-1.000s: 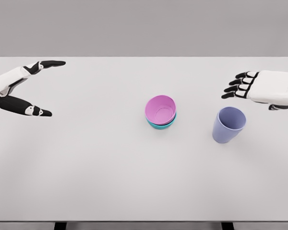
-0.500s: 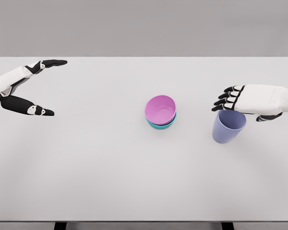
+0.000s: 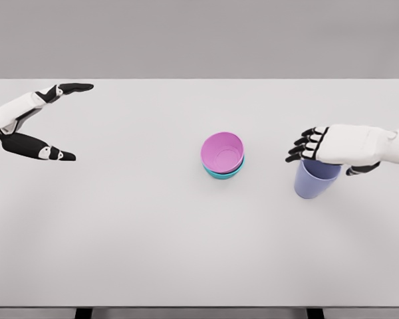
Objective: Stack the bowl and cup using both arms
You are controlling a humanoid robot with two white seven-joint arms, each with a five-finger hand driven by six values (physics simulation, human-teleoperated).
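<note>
Right hand (image 3: 322, 147) hovers fingers-spread over the lavender cup (image 3: 314, 178) right of the pink-on-teal bowl stack (image 3: 222, 156), holding nothing, so I judge I'm mid-reach: next I close around it, left hand (image 3: 33, 126) idling open at frame left.

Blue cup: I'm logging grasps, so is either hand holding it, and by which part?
Nothing is held yet. The right hand is over the blue cup rim, fingers open; the left hand is open, far off.
</note>
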